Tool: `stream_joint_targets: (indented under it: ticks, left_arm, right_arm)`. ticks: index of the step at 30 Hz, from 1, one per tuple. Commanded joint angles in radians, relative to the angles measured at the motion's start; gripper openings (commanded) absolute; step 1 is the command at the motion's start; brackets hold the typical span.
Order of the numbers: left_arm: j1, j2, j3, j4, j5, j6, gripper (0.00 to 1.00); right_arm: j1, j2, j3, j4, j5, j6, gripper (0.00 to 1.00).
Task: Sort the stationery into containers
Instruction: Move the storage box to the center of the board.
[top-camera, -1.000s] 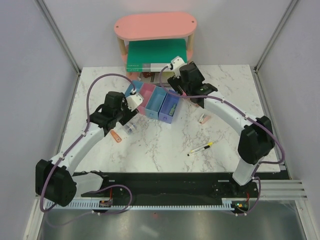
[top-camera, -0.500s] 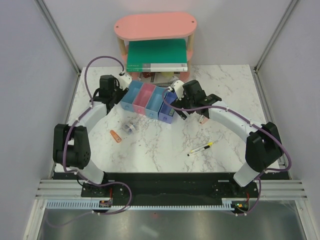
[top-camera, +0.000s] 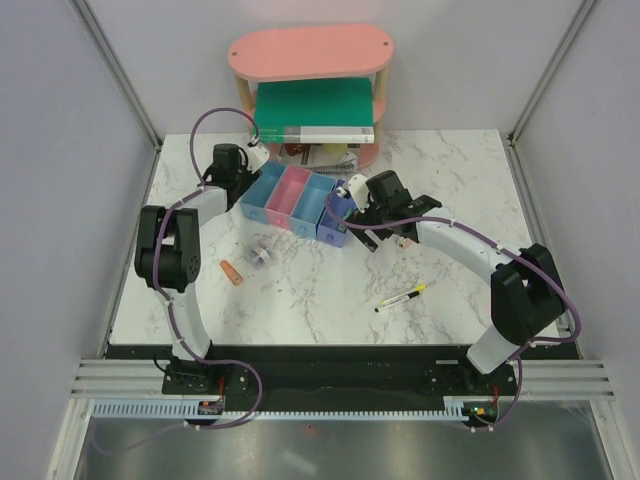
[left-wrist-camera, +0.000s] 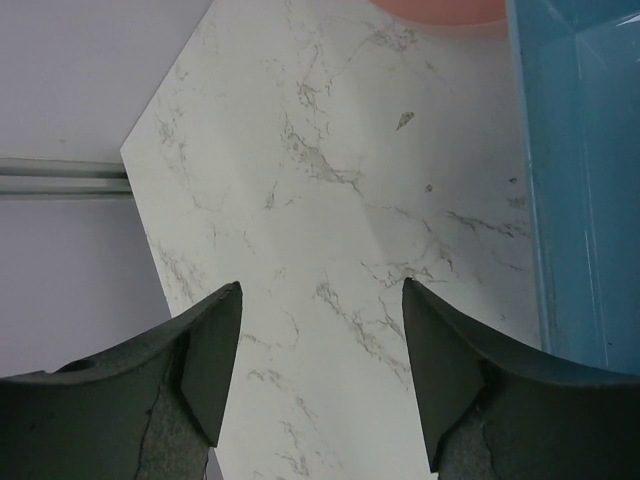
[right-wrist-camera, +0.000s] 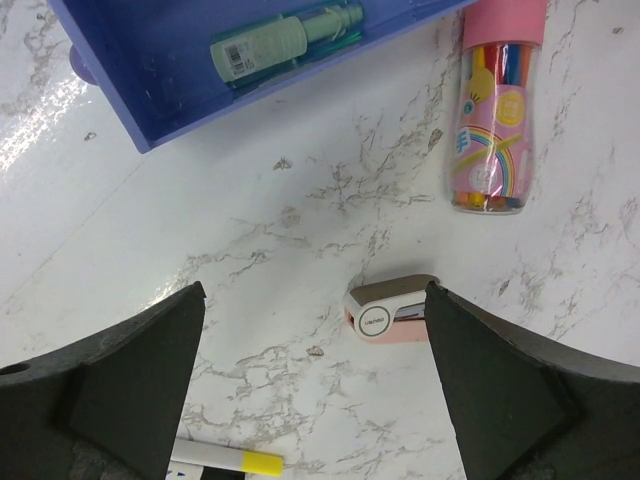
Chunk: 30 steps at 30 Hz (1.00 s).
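Four joined bins stand in a row: blue (top-camera: 262, 190), pink (top-camera: 291, 190), blue (top-camera: 314, 204) and purple-blue (top-camera: 338, 217). A green piece (right-wrist-camera: 285, 38) lies in the purple-blue bin (right-wrist-camera: 150, 70). My right gripper (right-wrist-camera: 315, 290) is open and empty above the marble, right of that bin (top-camera: 385, 228). A pale pink piece (right-wrist-camera: 390, 312) lies just inside its right finger. The yellow-and-black pen (top-camera: 402, 296) lies further forward, its yellow end in the right wrist view (right-wrist-camera: 240, 463). My left gripper (left-wrist-camera: 320, 295) is open and empty over bare marble, left of the blue end bin (left-wrist-camera: 580, 180). An orange piece (top-camera: 232, 272) and a clear roll (top-camera: 260, 255) lie in front of the bins.
A pink tube of coloured pens (right-wrist-camera: 495, 130) lies right of the purple-blue bin. The pink oval shelf (top-camera: 310, 50) holds a green book (top-camera: 312, 110) at the back. The table's back-left corner (left-wrist-camera: 125, 150) is near my left gripper.
My left gripper swung from the table's middle to the back left, beside the blue end bin. My right gripper moved from behind the bins to the front right of the purple-blue bin.
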Motion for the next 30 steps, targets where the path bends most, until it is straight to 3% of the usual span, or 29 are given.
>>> stream_joint_targets:
  ticks: [1, 17, 30]
  left_arm:
    - [0.005, -0.012, 0.011, 0.057, 0.029, 0.027, 0.72]
    - [-0.015, -0.158, -0.277, 0.05, 0.104, -0.031, 0.7]
    - [-0.092, -0.336, -0.399, -0.027, 0.139, -0.089, 0.7]
  right_arm:
    - [-0.005, 0.004, -0.006, 0.013, -0.006, -0.01, 0.98]
    - [-0.011, 0.049, 0.003, 0.031, 0.038, -0.013, 0.98]
    - [-0.065, 0.07, 0.024, 0.095, 0.104, 0.007, 0.98]
